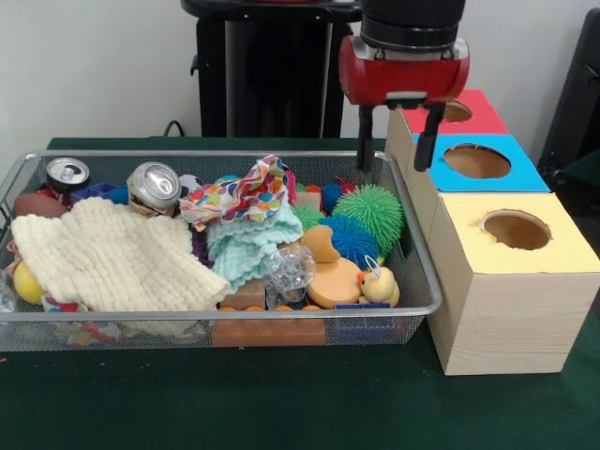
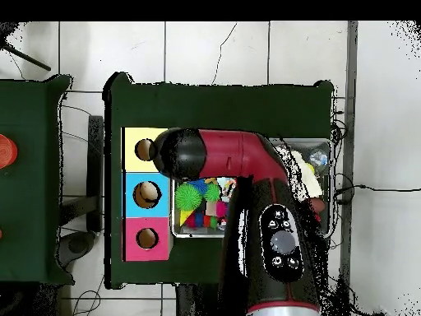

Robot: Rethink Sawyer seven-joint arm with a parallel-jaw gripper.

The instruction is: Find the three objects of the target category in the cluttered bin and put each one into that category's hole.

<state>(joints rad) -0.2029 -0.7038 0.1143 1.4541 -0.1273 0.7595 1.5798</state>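
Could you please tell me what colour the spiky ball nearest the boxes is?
The spiky ball is green, clearest in the front view.

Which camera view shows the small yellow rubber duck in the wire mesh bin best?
The front view. There the small yellow rubber duck sits unobstructed at the near right corner of the wire mesh bin, beside an orange round block. In the overhead view the red and black arm covers most of the bin, and I cannot find the duck.
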